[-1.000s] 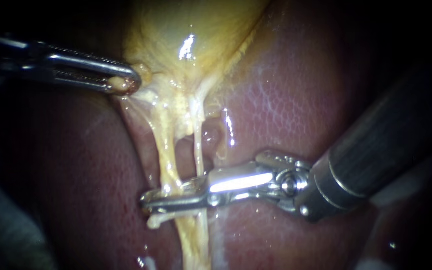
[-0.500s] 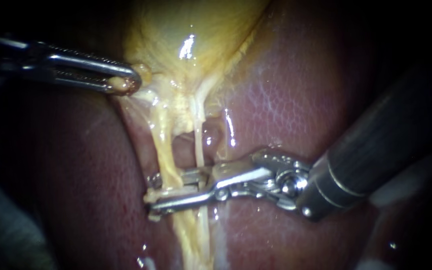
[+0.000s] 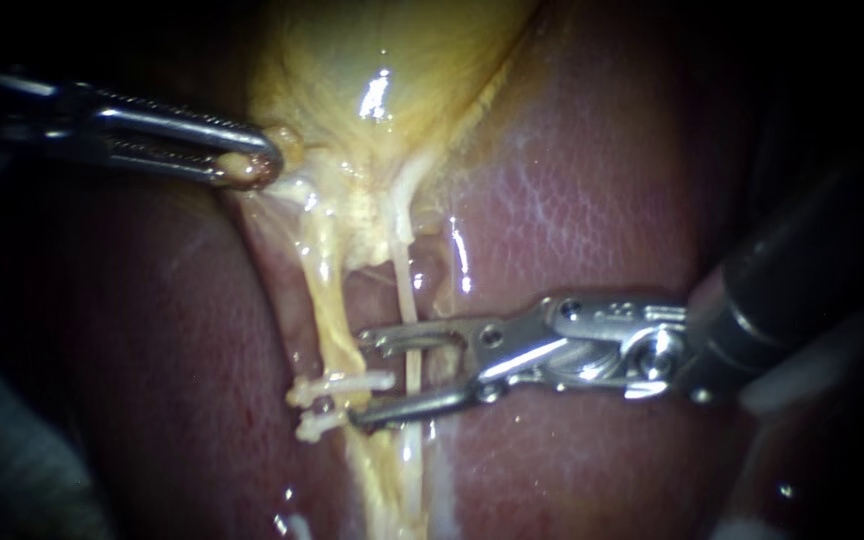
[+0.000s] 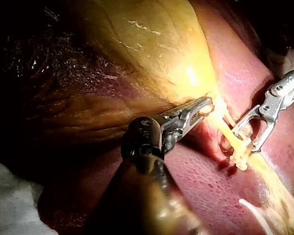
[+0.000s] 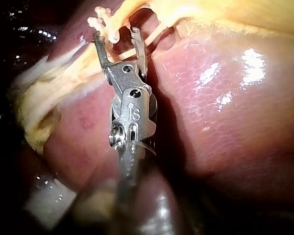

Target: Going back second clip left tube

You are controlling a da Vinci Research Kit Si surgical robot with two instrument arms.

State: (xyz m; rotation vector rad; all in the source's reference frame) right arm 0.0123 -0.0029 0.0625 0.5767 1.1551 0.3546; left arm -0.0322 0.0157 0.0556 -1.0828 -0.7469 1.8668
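My left instrument is entering from the left. Its pincer (image 3: 248,166) is clamped on the lower edge of the gallbladder (image 3: 392,60), and a small nub of yellow tissue is showing between the closed tips. The gallbladder is lying against the liver (image 3: 572,210).

Two strands are running down from the gallbladder. The left tube (image 3: 330,310) is the thicker, yellow one. The right tube (image 3: 408,300) is the thin, pale one just beside it.

Two white clips are sitting across the left tube, one just below the other:
- The upper clip (image 3: 337,384) is lying crosswise, with its ends projecting on both sides of the tube.
- The lower clip (image 3: 314,426) is showing mainly on the tube's left side.

My right instrument is entering from the right. Its pincer (image 3: 357,380) is standing apart, with a clear gap between the jaws, and is clamping nothing. It is lying just to the right of the left tube.

The right end of the upper clip is reaching into that gap, and neither jaw is pressing on it. The tip of the lower jaw is lying just beside the lower clip; I cannot tell whether they are touching. The right tube is crossing the gap between the jaws.

In the right wrist view, both clips are lying just ahead of the open tips.
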